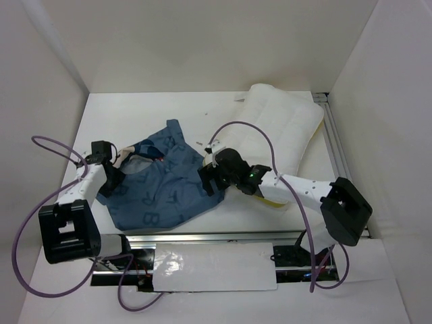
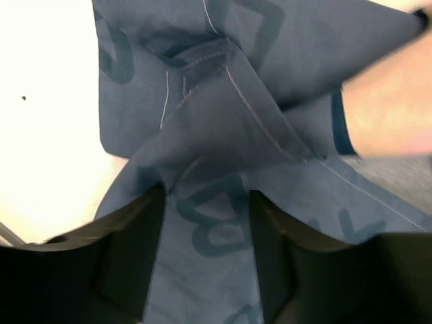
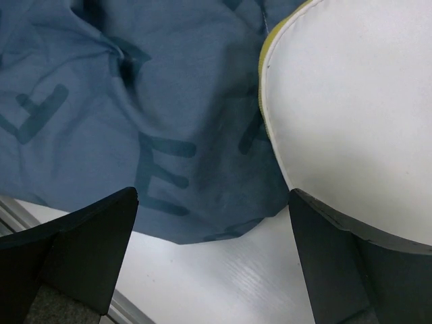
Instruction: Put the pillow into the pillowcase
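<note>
Pillow (image 1: 283,128): upper right of the top view, lying aslant on the table (image 1: 135,111), fully outside the pillowcase.
Yellow band (image 3: 265,47): along the pillow's rounded corner, upper middle of the right wrist view.
Pillowcase (image 1: 158,185): centre-left, crumpled, right edge touching the pillow's corner.
Left gripper (image 1: 111,183): at the pillowcase's left edge, fingers partway apart with blue fabric between them; a firm hold cannot be told.
Right gripper (image 1: 208,181): centre, jaws spread wide, holding nothing, spanning the pillowcase's edge and the pillow's corner.
</note>
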Action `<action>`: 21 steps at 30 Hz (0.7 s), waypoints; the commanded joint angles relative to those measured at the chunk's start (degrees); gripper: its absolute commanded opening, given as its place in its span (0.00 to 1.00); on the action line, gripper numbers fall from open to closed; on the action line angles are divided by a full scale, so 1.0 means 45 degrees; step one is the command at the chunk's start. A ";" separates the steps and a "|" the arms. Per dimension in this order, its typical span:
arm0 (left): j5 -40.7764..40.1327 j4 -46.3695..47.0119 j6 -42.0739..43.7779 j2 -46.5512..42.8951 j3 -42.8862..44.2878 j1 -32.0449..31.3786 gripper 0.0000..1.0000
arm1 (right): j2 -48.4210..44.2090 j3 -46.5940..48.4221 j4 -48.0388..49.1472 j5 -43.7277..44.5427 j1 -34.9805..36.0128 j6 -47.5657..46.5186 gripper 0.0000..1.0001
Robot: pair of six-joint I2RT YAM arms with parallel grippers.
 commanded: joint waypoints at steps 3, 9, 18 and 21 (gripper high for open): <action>-0.0022 0.1152 0.0698 0.0657 -0.0196 0.0329 0.52 | 0.0836 0.0156 0.0982 -0.0426 0.0160 -0.0348 1.00; 0.0389 0.1583 0.1147 0.0657 -0.0335 0.0446 0.00 | 0.2924 0.1249 0.0983 -0.1895 0.0531 -0.0975 0.92; 0.3745 0.4198 0.2379 -0.3458 -0.1291 0.0446 0.00 | 0.2834 0.3787 0.0067 -0.0121 0.0531 -0.1110 0.00; 0.4920 0.4357 0.2147 -0.5744 -0.0805 0.0446 0.00 | 0.1896 0.5305 -0.0576 0.0797 0.0240 -0.1248 0.00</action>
